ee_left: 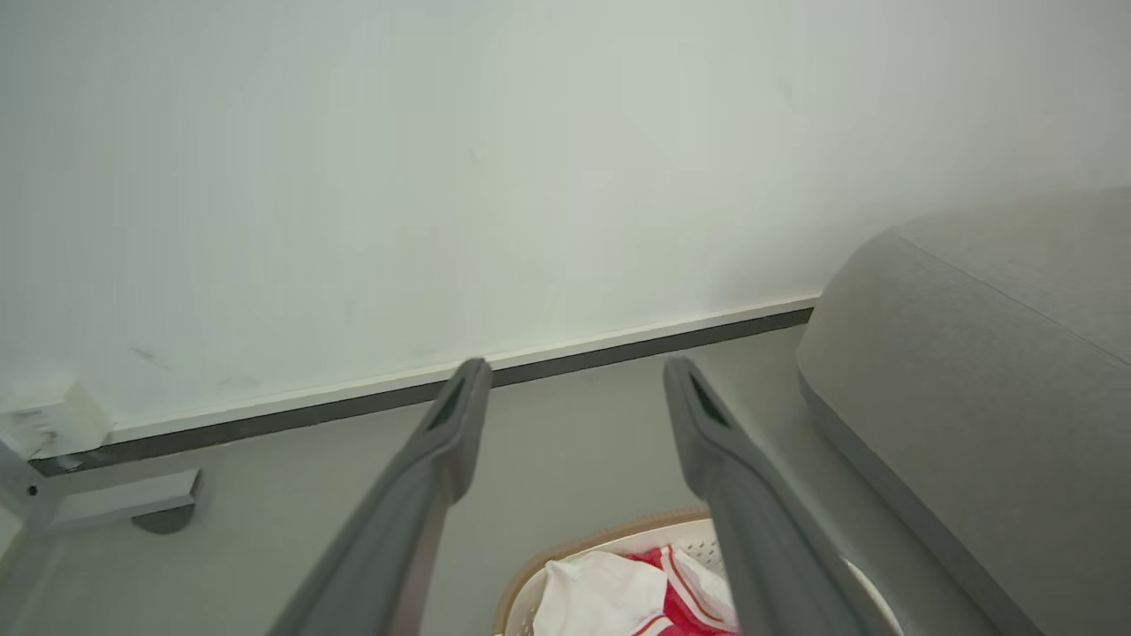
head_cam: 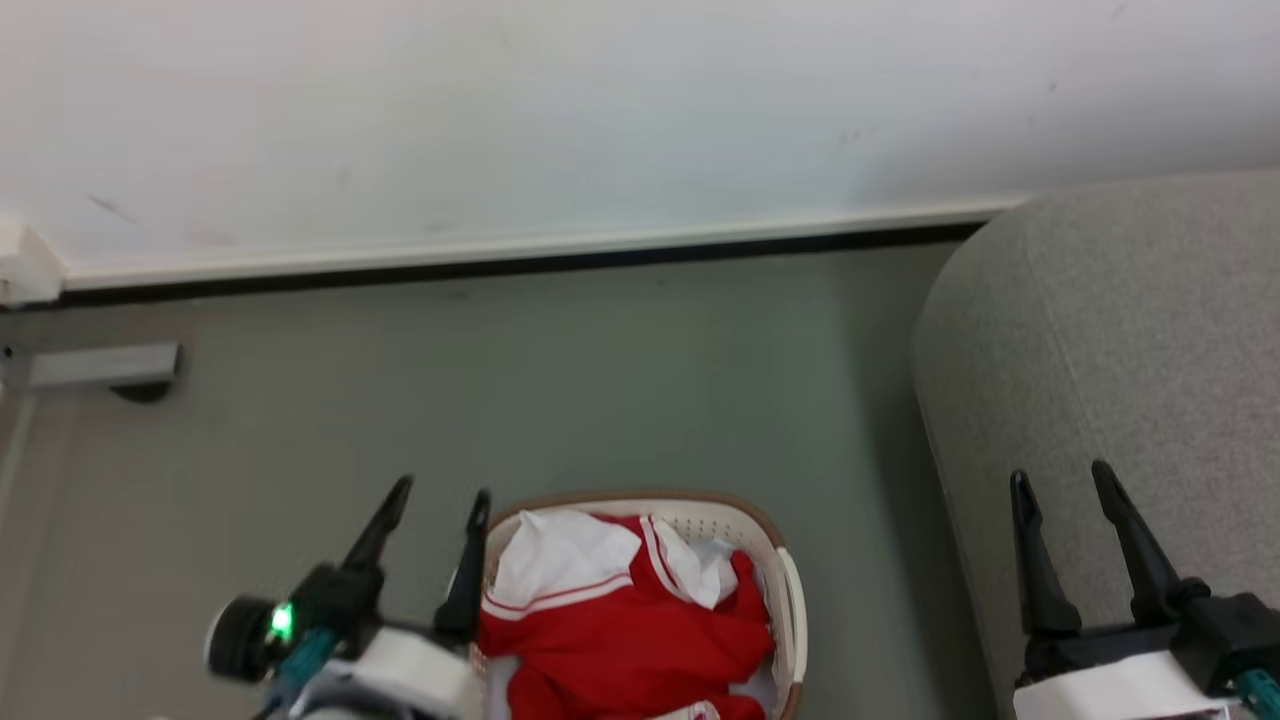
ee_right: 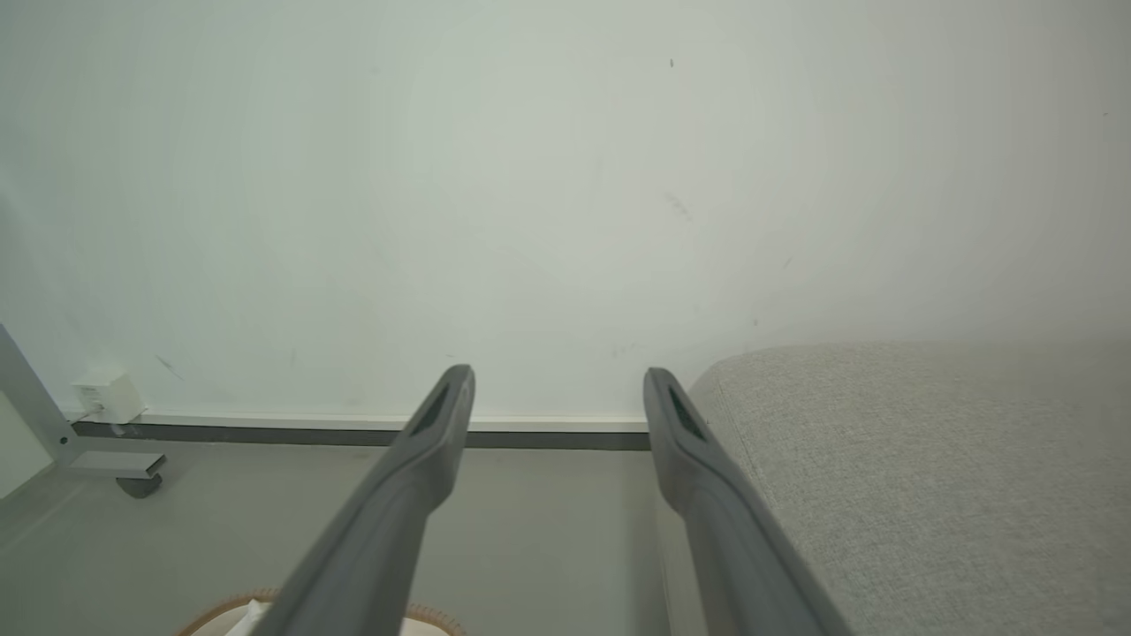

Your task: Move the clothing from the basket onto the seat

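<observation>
The cream basket (head_cam: 790,590) with its brown rim sits on the floor at the bottom centre, holding red and white clothing (head_cam: 625,620) heaped to the rim. My left gripper (head_cam: 440,505) hangs open just left of the basket, its right finger near the rim, nothing between its fingers. The grey seat (head_cam: 1110,380) fills the right side. My right gripper (head_cam: 1062,485) stands open over the seat's front edge, empty. The left wrist view shows the basket (ee_left: 601,539), the clothing (ee_left: 618,596) and the seat (ee_left: 972,371); the right wrist view shows the seat (ee_right: 919,477) and the basket's rim (ee_right: 230,608).
A white wall with a skirting board (head_cam: 520,255) runs across the back. A grey metal foot (head_cam: 95,368) of some frame stands on the floor at the left, below a small white box (head_cam: 25,265). Bare grey floor (head_cam: 600,380) lies between basket and wall.
</observation>
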Tool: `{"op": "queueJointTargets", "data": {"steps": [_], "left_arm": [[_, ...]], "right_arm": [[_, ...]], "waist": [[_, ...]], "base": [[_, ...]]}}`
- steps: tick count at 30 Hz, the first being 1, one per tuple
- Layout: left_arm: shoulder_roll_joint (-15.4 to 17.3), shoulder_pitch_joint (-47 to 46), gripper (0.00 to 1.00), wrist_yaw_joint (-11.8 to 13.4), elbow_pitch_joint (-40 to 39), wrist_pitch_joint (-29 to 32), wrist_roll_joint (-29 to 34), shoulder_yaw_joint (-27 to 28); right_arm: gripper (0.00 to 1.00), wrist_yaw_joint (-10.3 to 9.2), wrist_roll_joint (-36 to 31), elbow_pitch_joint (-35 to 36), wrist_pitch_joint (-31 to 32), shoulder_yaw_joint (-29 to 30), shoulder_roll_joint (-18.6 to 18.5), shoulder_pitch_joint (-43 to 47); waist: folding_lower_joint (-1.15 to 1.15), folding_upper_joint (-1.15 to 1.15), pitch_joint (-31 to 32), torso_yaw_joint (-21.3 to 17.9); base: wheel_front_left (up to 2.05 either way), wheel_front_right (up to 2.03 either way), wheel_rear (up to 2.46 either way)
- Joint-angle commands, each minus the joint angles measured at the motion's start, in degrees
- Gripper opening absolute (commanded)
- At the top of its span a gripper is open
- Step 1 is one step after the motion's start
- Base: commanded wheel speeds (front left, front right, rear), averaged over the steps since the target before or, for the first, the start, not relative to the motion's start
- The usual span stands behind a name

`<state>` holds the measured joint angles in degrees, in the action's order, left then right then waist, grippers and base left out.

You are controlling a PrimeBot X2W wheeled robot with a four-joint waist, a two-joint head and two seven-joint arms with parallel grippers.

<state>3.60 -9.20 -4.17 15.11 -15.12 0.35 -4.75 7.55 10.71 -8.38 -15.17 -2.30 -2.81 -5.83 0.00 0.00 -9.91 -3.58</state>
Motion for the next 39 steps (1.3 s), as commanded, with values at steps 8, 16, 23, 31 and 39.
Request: {"op": "queueJointTargets", "data": {"steps": [8,16,23,31,39], "left_arm": [[0.66,-15.47,1.00,-2.16,11.23,-0.06,3.25,-7.64],[0.90,-28.17,1.00,-2.69,26.34,1.48,6.97,-12.97],[1.10,-35.23,1.00,-2.91,36.90,6.91,9.23,-16.38],[2.15,-43.70,1.00,-2.45,47.47,12.20,10.51,-18.50],[2.56,-47.56,1.00,-1.67,54.36,13.63,10.18,-19.22]], "right_arm": [[1.00,-0.12,0.94,4.19,0.02,-0.66,-0.16,-7.55],[1.00,-0.12,1.24,9.77,0.02,-1.68,-0.13,-13.36],[1.00,-0.12,2.06,13.25,0.02,-2.29,-0.12,-16.07],[1.00,-0.12,2.60,17.06,0.02,-3.29,-0.12,-18.16],[1.00,-0.12,2.42,18.75,0.02,-3.40,-0.14,-16.91]], "waist": [[0.00,0.00,-14.35,-4.30],[0.00,0.00,-26.07,-7.55],[0.00,0.00,-32.83,-9.20],[0.00,0.00,-40.45,-10.36],[0.00,0.00,-43.19,-12.04]], "base": [[0.00,0.00,0.00],[0.00,0.00,0.00],[0.00,0.00,0.00],[0.00,0.00,0.00],[0.00,0.00,0.00]]}}
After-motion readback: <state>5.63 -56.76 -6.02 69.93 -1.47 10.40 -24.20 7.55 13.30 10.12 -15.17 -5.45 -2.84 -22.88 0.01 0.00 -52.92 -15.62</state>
